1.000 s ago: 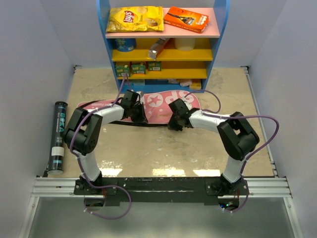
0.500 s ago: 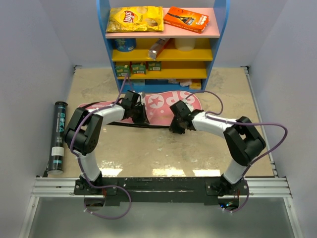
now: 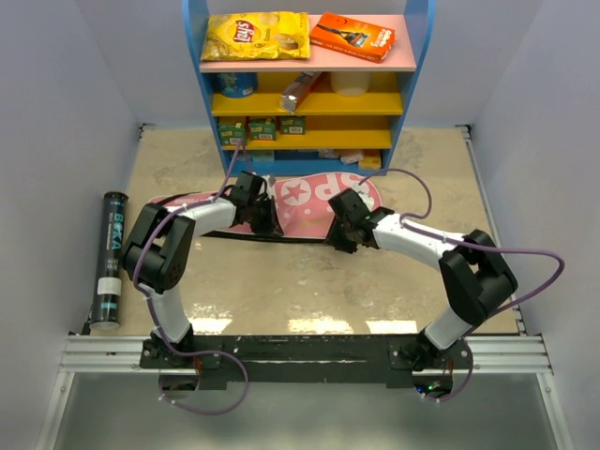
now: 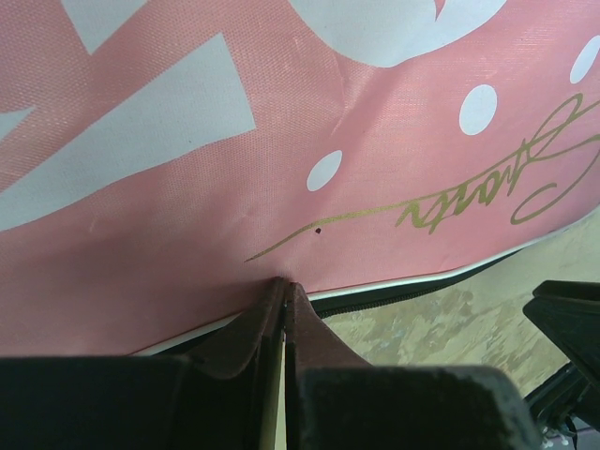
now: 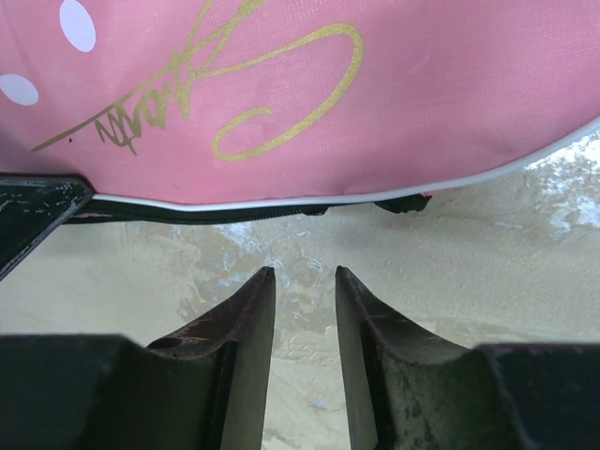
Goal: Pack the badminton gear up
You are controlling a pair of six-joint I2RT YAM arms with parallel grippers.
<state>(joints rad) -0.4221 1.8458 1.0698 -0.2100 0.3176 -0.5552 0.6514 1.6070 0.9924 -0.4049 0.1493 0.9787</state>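
Note:
The pink racket-shaped bag (image 3: 305, 204) lies flat at the middle of the table, its black zip edge towards me. My left gripper (image 3: 266, 223) is shut, its tips pinched on the bag's near white-piped edge (image 4: 394, 286). My right gripper (image 3: 340, 238) is slightly open and empty, low over the bare table just short of the bag's zip edge (image 5: 281, 208). A small black zip tab (image 5: 403, 202) sticks out ahead of it to the right. The long black tube (image 3: 111, 259) lies along the left wall. No rackets or shuttlecock show.
A blue and yellow shelf unit (image 3: 309, 84) stands at the back. On top of it are a yellow crisp packet (image 3: 255, 36) and an orange box (image 3: 352, 36). Small tins and boxes fill its lower shelves. Walls close in on both sides.
My right arm's elbow has swung out to the right, and its gripper has shifted a little right along the bag's near edge. The left arm and the bag have not moved.

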